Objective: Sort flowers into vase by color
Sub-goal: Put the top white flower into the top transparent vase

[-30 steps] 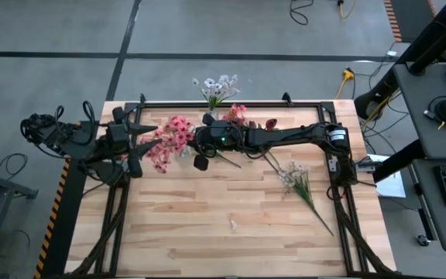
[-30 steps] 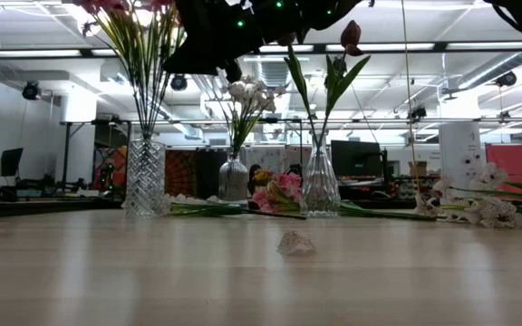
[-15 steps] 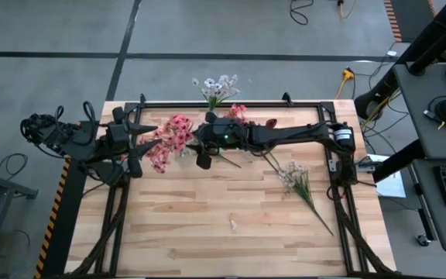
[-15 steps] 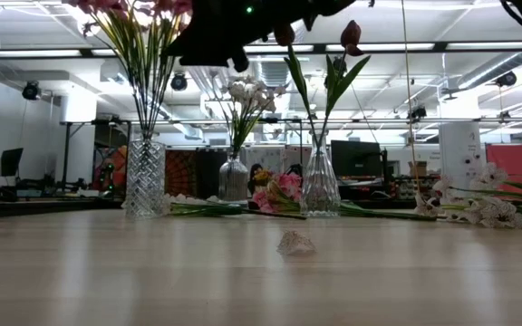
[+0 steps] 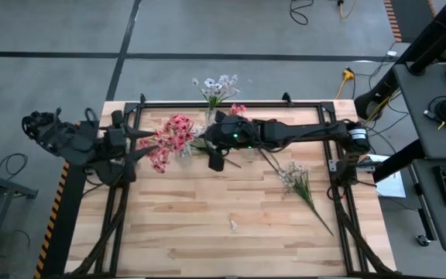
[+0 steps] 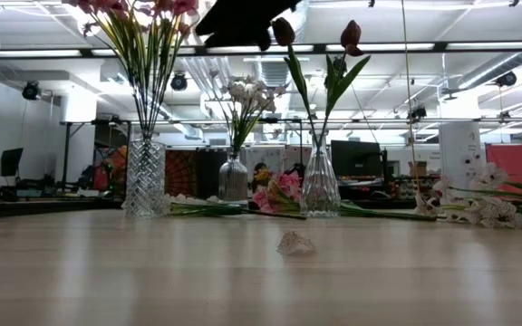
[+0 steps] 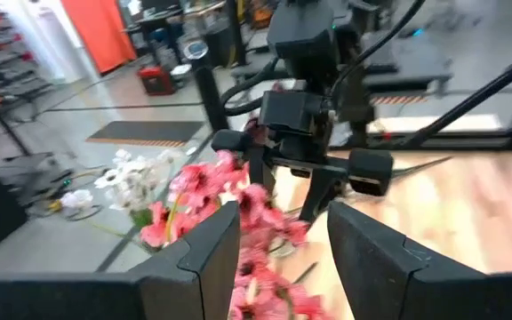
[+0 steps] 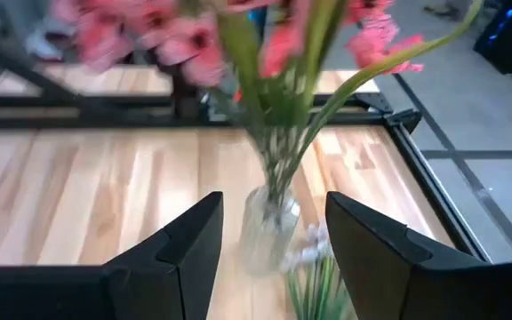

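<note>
Three glass vases stand along the far side. A cut-glass vase [image 6: 144,177] holds the pink flowers [image 5: 173,138]. A small vase [image 6: 234,178] holds the white ones. A slim vase [image 6: 320,184] holds two dark red tulips [image 6: 282,32]. My right gripper [image 5: 207,147] hangs open above the table, level with the pink blossoms and pointing at the cut-glass vase [image 8: 269,227], touching nothing. My left gripper [image 7: 283,213] is open at the table's left, just short of the pink blossoms [image 7: 238,213]; I cannot tell whether they brush its fingers.
A white-blossomed stem [image 5: 299,182] lies on the table's right half. Pink flowers [image 6: 276,192] lie between the small and slim vases. A small fallen petal [image 6: 295,243] lies near the middle front. A black frame rail [image 5: 207,103] runs along the far edge.
My right gripper has let go of the pink flowers, which stay standing in the cut-glass vase. The gripper has risen and drawn back toward the table's right edge. One tulip's head, hidden by the gripper before, now shows below it.
</note>
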